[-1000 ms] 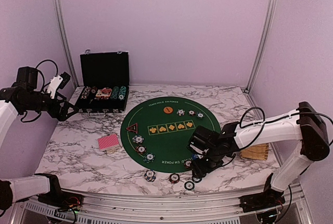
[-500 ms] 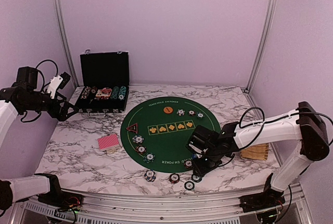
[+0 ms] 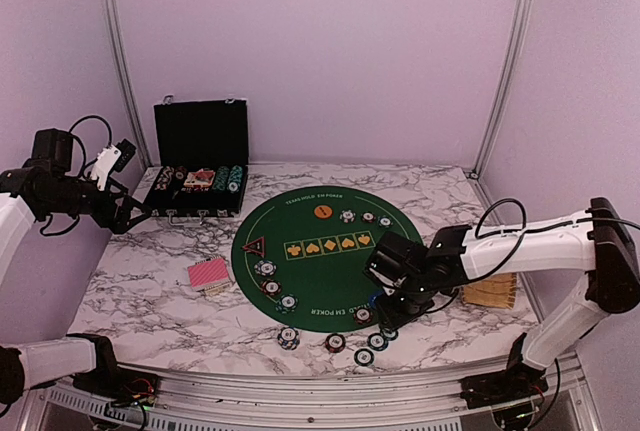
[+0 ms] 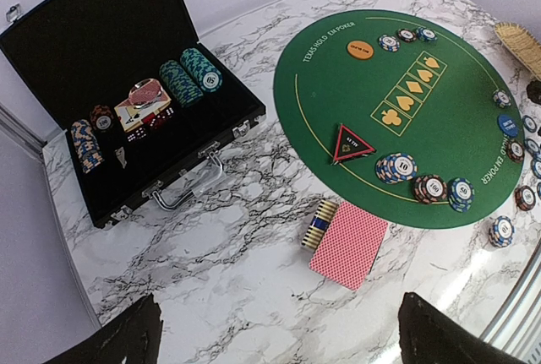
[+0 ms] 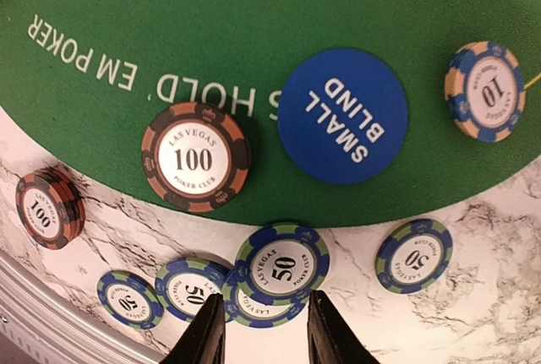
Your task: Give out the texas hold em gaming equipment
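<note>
Right gripper [image 5: 260, 334], fingers apart, with a round blue-green 50 poker chip [image 5: 281, 264] just ahead of its tips. Picking up chips; next, probably close on it.

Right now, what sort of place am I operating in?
Most likely a lab robot test cell staged as a poker table: plain lilac walls with aluminium frame posts, a marble-pattern table, and on it a green Texas Hold'em mat and an open black chip case.

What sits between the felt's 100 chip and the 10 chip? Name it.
The blue SMALL BLIND button lies between the 100 chip and the 10 chip, seen in the right wrist view.
</note>
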Controlling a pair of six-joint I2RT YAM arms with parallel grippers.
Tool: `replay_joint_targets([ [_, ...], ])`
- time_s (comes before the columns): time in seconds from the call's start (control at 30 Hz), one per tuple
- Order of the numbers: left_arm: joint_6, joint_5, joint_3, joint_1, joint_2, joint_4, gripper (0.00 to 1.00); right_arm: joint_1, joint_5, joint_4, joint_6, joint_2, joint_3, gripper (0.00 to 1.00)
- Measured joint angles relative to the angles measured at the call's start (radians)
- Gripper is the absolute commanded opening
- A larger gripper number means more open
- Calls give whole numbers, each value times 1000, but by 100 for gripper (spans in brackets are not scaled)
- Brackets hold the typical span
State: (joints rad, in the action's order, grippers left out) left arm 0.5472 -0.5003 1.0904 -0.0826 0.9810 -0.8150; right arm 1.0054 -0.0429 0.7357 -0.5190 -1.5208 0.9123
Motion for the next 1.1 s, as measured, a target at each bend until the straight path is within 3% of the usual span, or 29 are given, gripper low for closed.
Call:
replay_joint_targets([
  [0.13,0,0,0,0,0,0,99,-16,-23,27,10,8,42,35],
  [0.23,0,0,0,0,0,0,99,-44,-35,33,26,8,60,50],
  [0.33,0,0,0,0,0,0,99,-62,-37,37,40,8,60,57],
  [0.67,0,0,0,0,-1,0,99,-67,56,0,45,6,-31,58],
  [1.1,5,3,0,0,-1,0,99,-63,85,-43,45,-62,-32,59],
])
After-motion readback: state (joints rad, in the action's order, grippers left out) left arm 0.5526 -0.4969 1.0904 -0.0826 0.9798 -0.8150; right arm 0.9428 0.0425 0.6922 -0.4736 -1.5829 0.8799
